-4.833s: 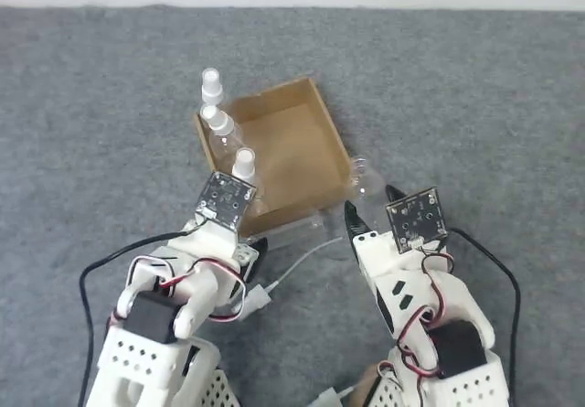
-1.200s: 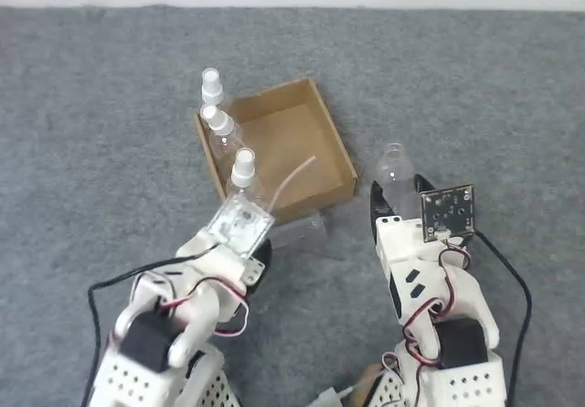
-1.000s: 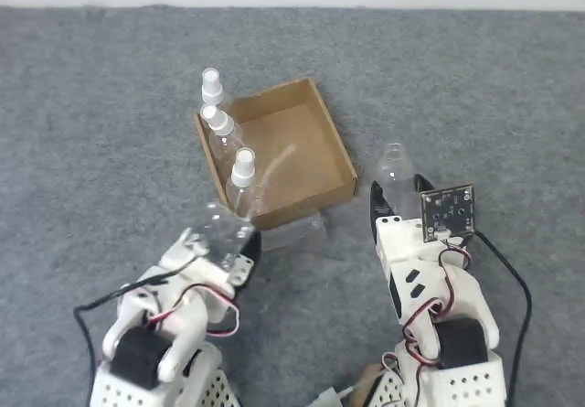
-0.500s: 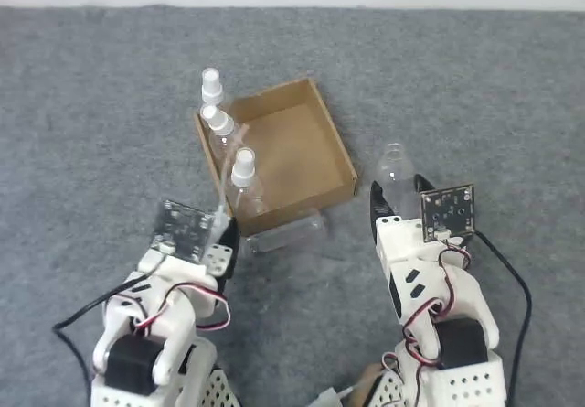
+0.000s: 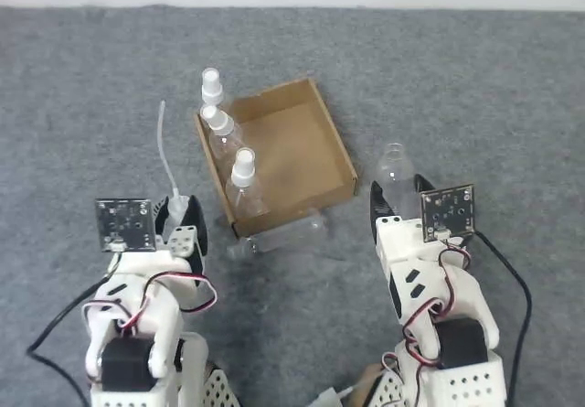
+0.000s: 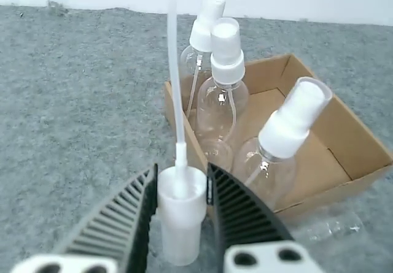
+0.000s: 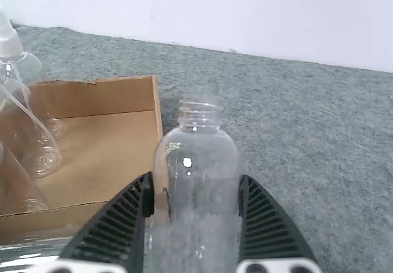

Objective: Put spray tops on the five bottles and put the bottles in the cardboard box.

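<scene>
Between the right jaws the open bottle [image 7: 195,156] stands upright off the surface [image 5: 475,87], neck bare, just beside the cardboard box [image 5: 294,137]. Those jaws are clamped on its body. They lifted it a few seconds back and have held steady for the last second.

Left jaws are closed on a spray top [image 6: 180,215], its dip tube [image 6: 174,70] pointing up and away. That's the big change: the left arm [image 5: 137,279] was over the near edge of the box a second ago and has swung out to the box's far side from the right arm, taking the top with it. Top and open bottle are now well apart, with the box between them.

Three capped bottles [image 5: 219,128] stand in a row along the box wall nearest the left arm, inside it as far as I can tell. One more uncapped bottle [image 5: 279,235] lies on its side on the surface, touching or just in front of the box's near wall.

My read: three done, number four is mid-assembly. Next the tube has to be turned down and threaded into that neck. The tube is long and bendy, so alignment is the risk.
</scene>
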You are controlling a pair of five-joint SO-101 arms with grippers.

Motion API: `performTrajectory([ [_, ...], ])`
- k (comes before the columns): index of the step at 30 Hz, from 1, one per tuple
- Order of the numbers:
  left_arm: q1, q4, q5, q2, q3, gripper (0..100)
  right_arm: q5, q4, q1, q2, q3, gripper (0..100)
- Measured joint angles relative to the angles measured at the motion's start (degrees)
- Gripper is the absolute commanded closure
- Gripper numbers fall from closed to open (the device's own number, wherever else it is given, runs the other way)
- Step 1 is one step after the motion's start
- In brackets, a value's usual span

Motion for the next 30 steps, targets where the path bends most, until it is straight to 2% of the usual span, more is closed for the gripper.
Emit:
performTrajectory([
  [8, -0.88, -0.79, 1.05, 1.76, -0.09, 99, 0.00, 0.00, 0.00, -0.09, 0.62, 95.4],
  [13, -5.27, -4.40, 1.32, 13.98, -4.66, 99, 0.00, 0.00, 0.00, 0.00, 0.79, 95.4],
  [19, -6.07, -7.74, 2.11, 28.31, -8.09, 99, 0.00, 0.00, 0.00, 0.00, 0.79, 95.4],
  [30, -9.67, -8.70, 3.69, 47.21, -15.47, 99, 0.00, 0.00, 0.00, 0.00, 0.79, 95.4],
])
